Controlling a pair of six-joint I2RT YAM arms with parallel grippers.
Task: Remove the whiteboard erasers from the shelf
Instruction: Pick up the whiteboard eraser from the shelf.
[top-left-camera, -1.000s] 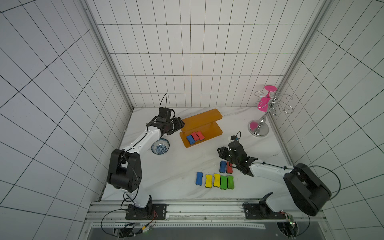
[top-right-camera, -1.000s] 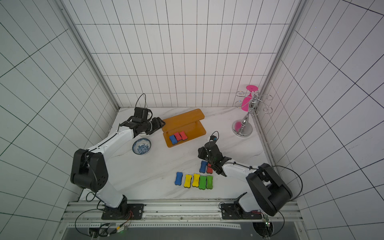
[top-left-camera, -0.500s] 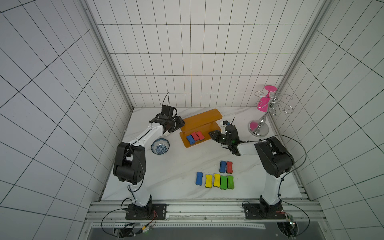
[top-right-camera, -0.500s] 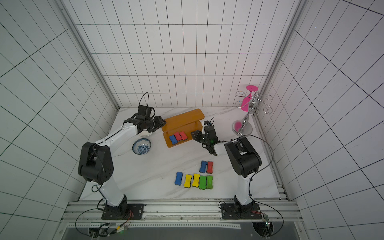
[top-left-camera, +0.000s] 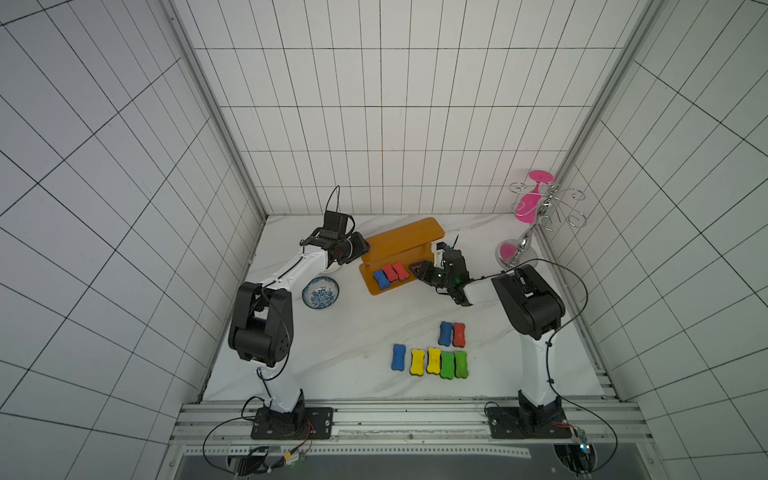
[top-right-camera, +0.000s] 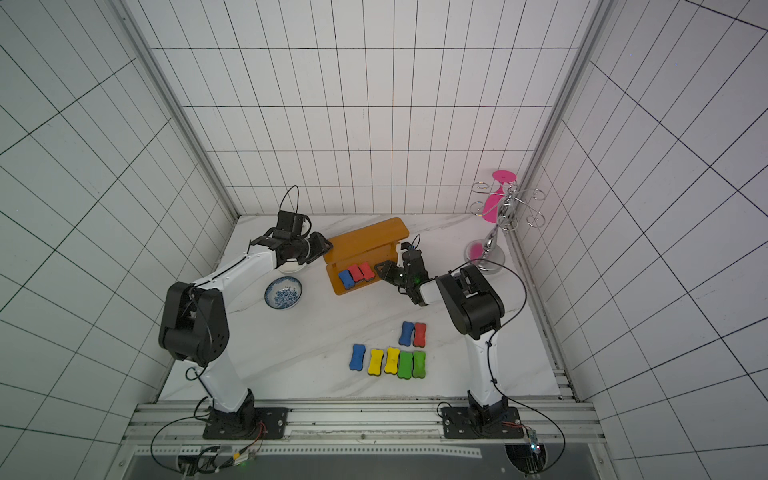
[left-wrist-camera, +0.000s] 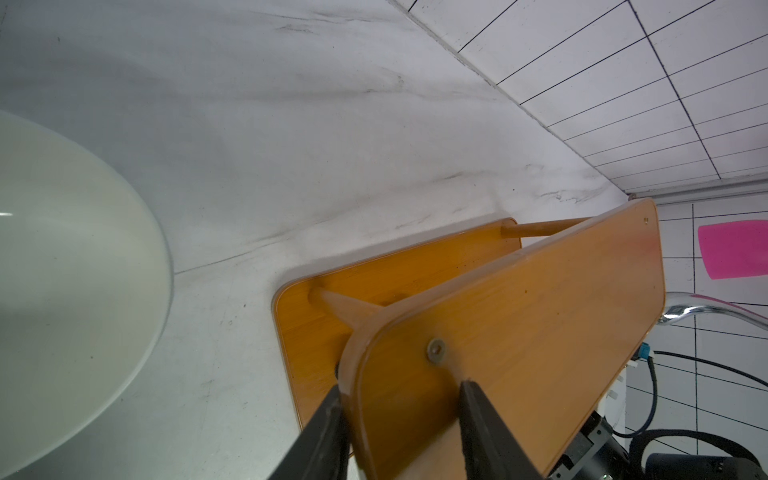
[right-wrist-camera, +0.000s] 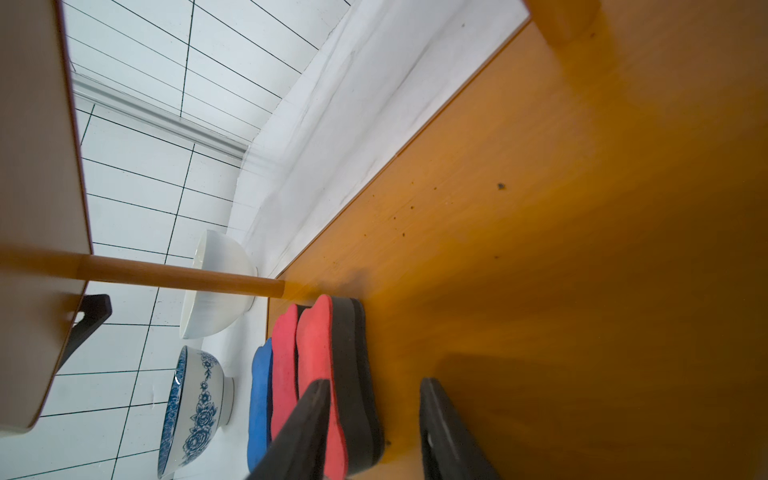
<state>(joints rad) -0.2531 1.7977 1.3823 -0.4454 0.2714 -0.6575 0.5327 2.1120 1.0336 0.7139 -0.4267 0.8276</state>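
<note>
The right jaws stand spread across the near red eraser (right-wrist-camera: 316, 353) on the shelf's (top-left-camera: 399, 241) lower board: one finger overlaps its red top, the other hangs over bare board with a gap to the felt side, so nothing is gripped. Against that eraser lie a second red eraser (right-wrist-camera: 284, 365) and a blue eraser (right-wrist-camera: 259, 395), all three near the board's front edge. The left jaws pinch the left end of the upper board, one finger under its rim and one on its top face beside a screw. A second ago the right arm was low in the frame over the blue-and-red pair (top-left-camera: 452, 334); now it is at the shelf's right end. The left arm was already at the left end. The three shelf erasers and those on the table (top-left-camera: 353, 324) lie as before. Below the pair is a row of five (top-left-camera: 433, 360), with open marble between them and the shelf. A patterned bowl (top-left-camera: 320, 292) and a white bowl (right-wrist-camera: 216, 282) crowd the shelf's left side; the wire rack (top-left-camera: 544, 208) stands well apart at upper right.
</note>
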